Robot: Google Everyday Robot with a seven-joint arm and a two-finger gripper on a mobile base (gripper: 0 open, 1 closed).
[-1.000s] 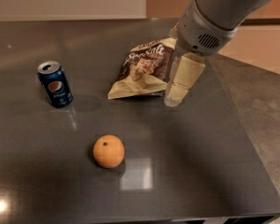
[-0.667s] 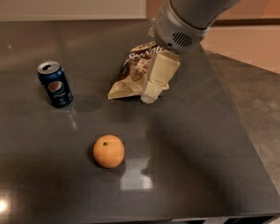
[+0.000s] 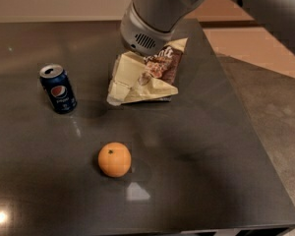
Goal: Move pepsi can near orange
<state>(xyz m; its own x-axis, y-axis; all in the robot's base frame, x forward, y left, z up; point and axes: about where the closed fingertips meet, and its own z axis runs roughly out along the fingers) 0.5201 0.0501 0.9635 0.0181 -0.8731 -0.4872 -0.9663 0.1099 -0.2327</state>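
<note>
On the dark table [image 3: 211, 146], left part: the pepsi can [image 3: 59, 89] stands upright with its silver top up and its logo toward the camera. Nothing touches it.
Camera view, orange: the orange [image 3: 114, 159] sits nearer the front edge, below and a little right of the can in the picture, well apart from it.
Camera view, gripper: the gripper [image 3: 116, 95] hangs over the middle of the table. Its cream tip points down and to the left and overlaps the left edge of the chip bag [image 3: 157, 80]. Whether it touches the bag cannot be told.
Gripper state: it cannot be told whether it is spread or closed. Nothing is seen in its hold.
Key relation: the can lies to the left of the gripper at about the same depth, near but apart, with bare table between them.
Can's long axis: vertical, so a grasp from the side around its wall seems the fitting one.
Arm pose: the grey wrist housing [image 3: 152, 18] enters from the upper right, above the bag, and slants down-left toward the table.
Judged step: the approach to the can, which is not yet grasped.
Carry to come: toward the front and slightly right, ending beside the orange.
</note>
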